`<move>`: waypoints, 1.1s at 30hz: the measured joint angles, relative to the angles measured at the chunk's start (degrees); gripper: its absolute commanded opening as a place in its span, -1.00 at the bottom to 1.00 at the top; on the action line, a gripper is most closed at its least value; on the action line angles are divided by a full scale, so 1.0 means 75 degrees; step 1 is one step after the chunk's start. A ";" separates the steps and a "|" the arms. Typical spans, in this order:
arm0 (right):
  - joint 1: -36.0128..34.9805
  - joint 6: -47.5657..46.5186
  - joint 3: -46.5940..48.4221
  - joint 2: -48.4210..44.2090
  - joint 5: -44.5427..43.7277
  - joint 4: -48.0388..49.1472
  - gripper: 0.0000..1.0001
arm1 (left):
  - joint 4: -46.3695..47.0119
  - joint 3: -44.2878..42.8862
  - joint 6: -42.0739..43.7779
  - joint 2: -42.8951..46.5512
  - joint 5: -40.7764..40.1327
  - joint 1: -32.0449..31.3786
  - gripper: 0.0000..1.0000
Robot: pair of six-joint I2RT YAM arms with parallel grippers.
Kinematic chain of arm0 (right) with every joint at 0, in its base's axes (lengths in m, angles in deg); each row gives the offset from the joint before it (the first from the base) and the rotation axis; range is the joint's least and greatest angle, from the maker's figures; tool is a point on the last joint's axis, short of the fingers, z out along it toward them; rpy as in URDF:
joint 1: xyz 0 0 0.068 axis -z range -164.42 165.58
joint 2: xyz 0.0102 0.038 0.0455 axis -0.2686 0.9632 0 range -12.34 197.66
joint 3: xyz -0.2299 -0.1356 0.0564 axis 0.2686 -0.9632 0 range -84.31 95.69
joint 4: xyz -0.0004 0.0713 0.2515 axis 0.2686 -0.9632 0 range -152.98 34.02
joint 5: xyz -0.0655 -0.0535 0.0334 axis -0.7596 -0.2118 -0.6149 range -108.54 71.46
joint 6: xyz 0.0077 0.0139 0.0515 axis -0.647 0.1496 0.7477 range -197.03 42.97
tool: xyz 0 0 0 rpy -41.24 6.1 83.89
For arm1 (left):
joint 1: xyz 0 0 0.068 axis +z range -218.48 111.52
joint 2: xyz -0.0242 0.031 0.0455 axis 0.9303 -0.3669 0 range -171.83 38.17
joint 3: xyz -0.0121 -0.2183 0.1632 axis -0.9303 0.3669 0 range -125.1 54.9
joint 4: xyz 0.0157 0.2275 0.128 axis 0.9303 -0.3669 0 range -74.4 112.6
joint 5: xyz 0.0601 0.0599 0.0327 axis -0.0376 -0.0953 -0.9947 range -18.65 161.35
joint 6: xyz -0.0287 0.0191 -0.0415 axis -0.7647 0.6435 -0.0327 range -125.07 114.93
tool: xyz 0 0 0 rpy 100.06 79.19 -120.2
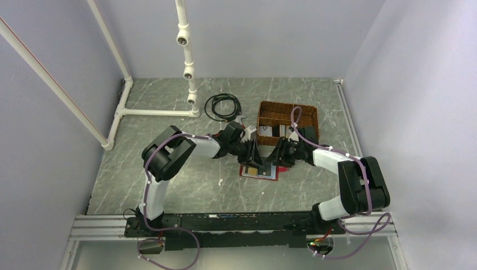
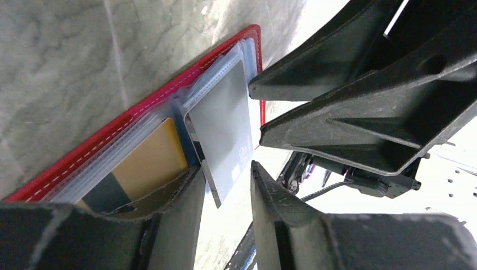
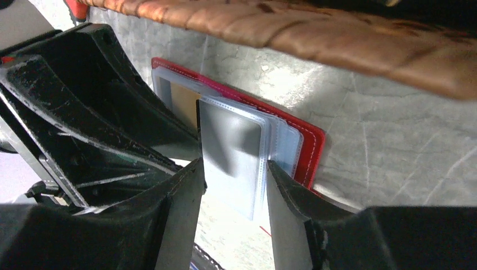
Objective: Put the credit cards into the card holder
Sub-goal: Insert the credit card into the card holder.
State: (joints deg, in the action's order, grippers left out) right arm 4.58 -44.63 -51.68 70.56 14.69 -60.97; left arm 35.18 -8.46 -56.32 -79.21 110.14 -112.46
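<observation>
Left gripper is straddling a pale grey plastic card, right gripper the clear sleeve of a red leather card holder, grips indeterminable, skew risking jamming.

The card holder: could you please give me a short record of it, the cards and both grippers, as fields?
holder: red, open flat on the table, clear sleeves facing up
tan card: inside a sleeve
grey card: on the sleeves, between the fingers of both grippers; how far in is unclear
left gripper: fingers apart, either side of the grey card; grip unclear
right gripper: fingers apart, astride the same card from the opposite side; grip unclear
basket: wicker, just behind the holder
</observation>
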 measured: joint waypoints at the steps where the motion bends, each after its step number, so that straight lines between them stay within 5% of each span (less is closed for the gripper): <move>1: 0.0029 0.0020 -0.0017 -0.0015 -0.0009 0.0026 0.01 | -0.0012 0.0000 -0.0006 0.0000 0.0006 -0.0009 -0.15; 9: 0.0265 -0.0455 0.0006 -0.0554 -0.0329 -0.0930 0.18 | -0.1052 -0.0047 0.0513 0.0411 -0.0050 0.0087 0.02; 15: 0.0271 -0.0571 -0.0052 -0.1075 -0.0067 -0.1247 -0.08 | -0.1920 -0.0274 0.1035 0.0886 -0.0262 0.0108 -0.78; 21: 0.0268 -0.0379 -0.0297 -0.1058 0.0545 -0.0953 -0.29 | -0.1580 -0.0251 0.1052 0.0717 -0.0134 0.0087 -0.87; 33: 0.0152 -0.0303 -0.0548 -0.0516 0.1023 -0.0329 -0.22 | -0.1186 0.0003 0.0903 0.0198 -0.0090 0.0108 -0.92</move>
State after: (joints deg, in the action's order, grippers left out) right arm 5.71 -46.90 -55.79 66.69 22.37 -63.44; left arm 26.28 -8.43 -49.54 -77.72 109.46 -111.66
